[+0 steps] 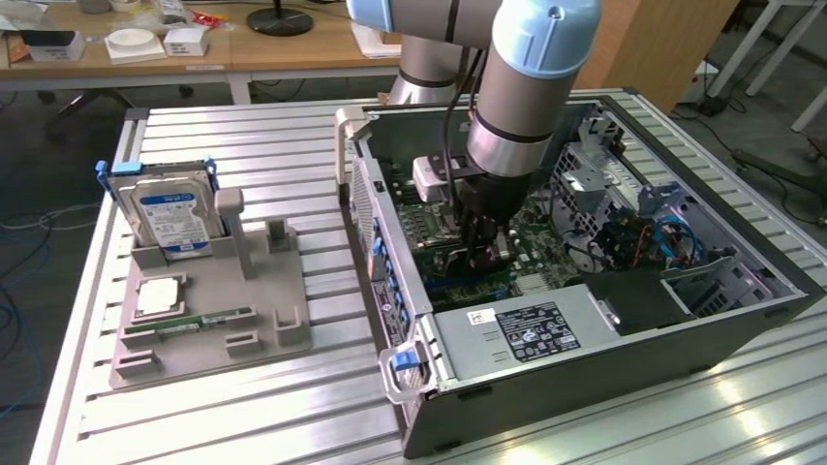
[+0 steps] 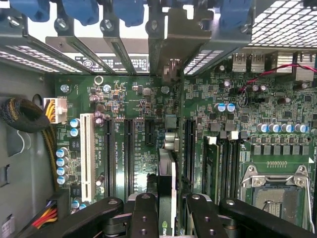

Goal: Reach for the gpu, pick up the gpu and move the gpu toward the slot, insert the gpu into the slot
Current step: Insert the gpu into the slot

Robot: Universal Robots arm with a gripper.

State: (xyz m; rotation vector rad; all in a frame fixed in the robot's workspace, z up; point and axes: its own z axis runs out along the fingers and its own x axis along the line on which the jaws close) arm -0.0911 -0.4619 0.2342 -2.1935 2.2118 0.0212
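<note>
Wrist view: gpu is held edge-on in the clenched gripper, directly over the slot ahead of the fingertips — slight tilt risked; contacts could jam against neighbouring connectors.

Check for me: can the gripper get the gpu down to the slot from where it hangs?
Probably yes. The gripper holds the gpu edge-on over the motherboard, between long connectors, and nothing appears to lie beneath it.

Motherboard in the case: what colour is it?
Green, clearest in the wrist view: the motherboard beneath the gripper.
</note>
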